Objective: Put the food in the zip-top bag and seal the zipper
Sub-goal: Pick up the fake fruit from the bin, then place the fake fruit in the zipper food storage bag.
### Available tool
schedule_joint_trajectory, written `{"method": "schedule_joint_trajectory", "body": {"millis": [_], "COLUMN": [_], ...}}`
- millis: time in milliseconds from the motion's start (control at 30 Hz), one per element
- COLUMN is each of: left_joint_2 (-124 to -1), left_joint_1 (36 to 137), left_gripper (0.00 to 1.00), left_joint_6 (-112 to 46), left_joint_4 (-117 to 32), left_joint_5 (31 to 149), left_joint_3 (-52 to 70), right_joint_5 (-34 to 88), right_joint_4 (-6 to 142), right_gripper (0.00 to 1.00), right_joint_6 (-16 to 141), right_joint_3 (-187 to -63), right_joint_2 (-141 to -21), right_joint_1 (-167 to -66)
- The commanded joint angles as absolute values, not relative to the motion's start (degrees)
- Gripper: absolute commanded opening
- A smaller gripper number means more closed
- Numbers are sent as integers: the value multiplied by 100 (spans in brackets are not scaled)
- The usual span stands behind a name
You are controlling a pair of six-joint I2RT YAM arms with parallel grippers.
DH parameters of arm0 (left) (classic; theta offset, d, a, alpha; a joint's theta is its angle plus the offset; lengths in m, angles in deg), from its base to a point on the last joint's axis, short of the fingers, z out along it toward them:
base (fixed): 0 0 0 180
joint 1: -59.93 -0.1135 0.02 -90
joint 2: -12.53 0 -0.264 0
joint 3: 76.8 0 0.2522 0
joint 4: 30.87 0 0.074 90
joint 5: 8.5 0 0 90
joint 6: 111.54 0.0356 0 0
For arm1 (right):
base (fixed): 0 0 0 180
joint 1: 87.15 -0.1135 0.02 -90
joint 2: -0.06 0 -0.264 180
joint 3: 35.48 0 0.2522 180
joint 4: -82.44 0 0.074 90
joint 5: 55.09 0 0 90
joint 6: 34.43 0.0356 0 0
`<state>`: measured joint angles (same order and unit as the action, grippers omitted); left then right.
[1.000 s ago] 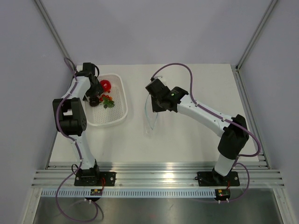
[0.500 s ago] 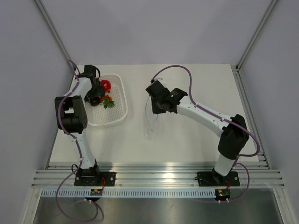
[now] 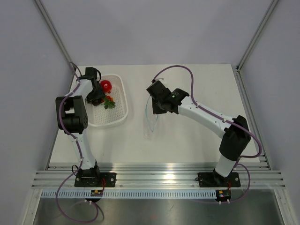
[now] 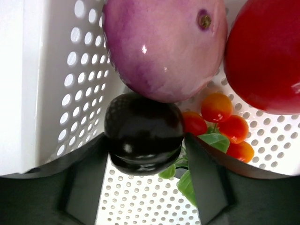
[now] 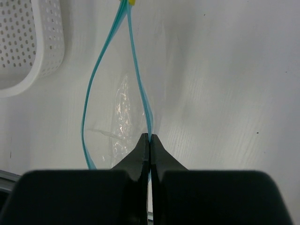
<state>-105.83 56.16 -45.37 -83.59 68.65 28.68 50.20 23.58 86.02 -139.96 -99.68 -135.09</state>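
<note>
Inside the basket [image 4: 61,93], left jaws closing on dark fruit [image 4: 143,136], right jaws pinching zipper [image 5: 146,117].

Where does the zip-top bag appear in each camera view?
Top external: zip-top bag at centre, right of the white perforated basket.
Left wrist: not in view.
Right wrist: centre-left, mouth open, edge pinched in the right gripper.
Shared landmark: the basket, visible in all three views.
</note>
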Motion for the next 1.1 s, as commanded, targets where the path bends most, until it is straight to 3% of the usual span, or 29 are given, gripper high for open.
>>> {"method": "schedule_joint_trajectory", "body": {"millis": [0, 100, 533, 1067], "left_joint_2": [-10612, -10516, -7924, -6148], "left_joint_1": [5589, 5589, 5703, 6423], "left_gripper": [60, 43, 11, 2], "left_joint_6": [-4413, -4448, -4220, -4272], "left_joint_4": [-8137, -8154, -8242, -8242], "left_joint_5": [6840, 6840, 7630, 9827], "left_joint_3": [2819, 2758, 1669, 982], "right_joint_5": [4932, 4923, 4739, 4510], "right_joint_4": [2482, 2447, 2341, 1630], "right_gripper": [0, 0, 0, 0], "right_joint_6": [8712, 8730, 8624, 8369], "right_joint_3": [-13986, -13995, -14653, -17369], "right_joint_2": [-9671, -9688, -10259, -12446], "right_joint_1": [-13470, -13470, -13470, -13470]}}
